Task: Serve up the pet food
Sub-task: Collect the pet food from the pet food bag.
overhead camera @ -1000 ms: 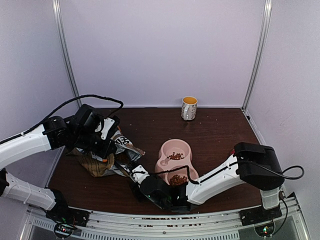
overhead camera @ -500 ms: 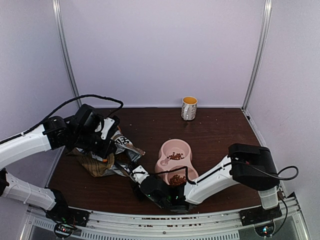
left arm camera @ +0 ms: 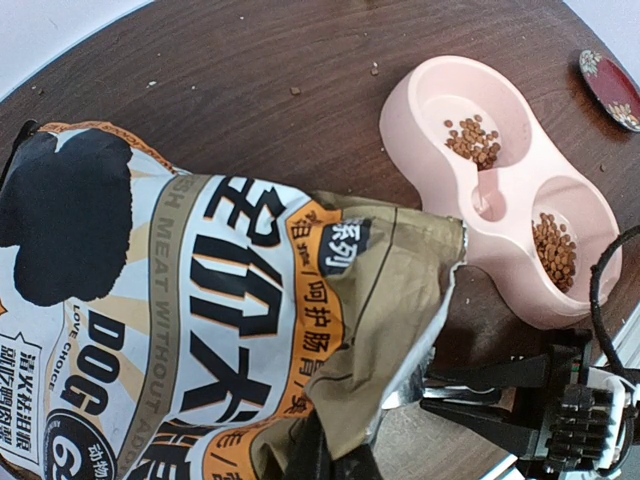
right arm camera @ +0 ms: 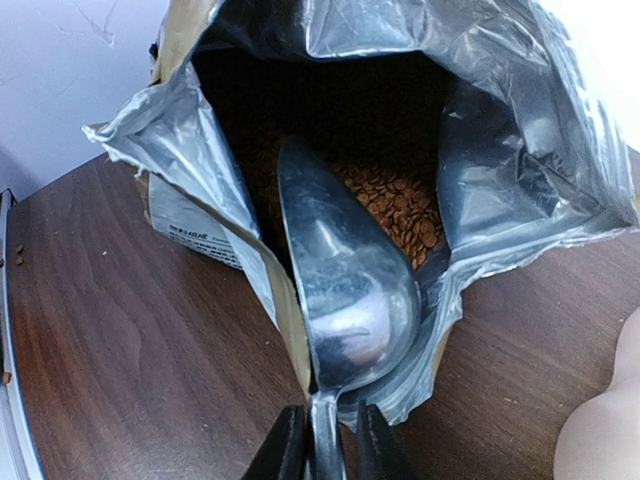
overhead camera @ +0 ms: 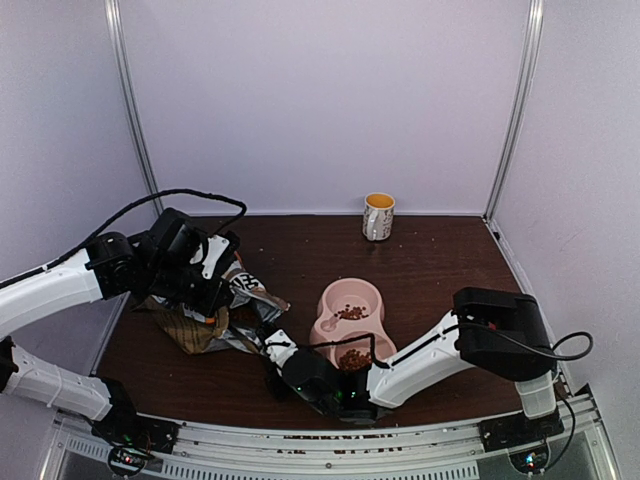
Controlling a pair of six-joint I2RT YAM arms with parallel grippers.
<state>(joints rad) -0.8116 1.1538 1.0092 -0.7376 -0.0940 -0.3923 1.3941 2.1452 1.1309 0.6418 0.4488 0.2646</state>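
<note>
The pet food lies as brown kibble deep inside the open foil-lined bag. More of it sits in both wells of the pink double bowl. My left gripper is shut on the bag's crumpled top edge and holds its mouth up at the table's left. A metal scoop rests empty in the bag's mouth. My right gripper, low beside the bag, is closed in on the scoop's thin handle.
A white and yellow mug stands by the back wall. A round red patterned thing lies beyond the bowl. Loose crumbs dot the dark wooden table. White walls close in on three sides.
The right gripper's jaws have narrowed onto the scoop handle, and the right arm has shifted slightly left. The left arm and the bag have not moved.
</note>
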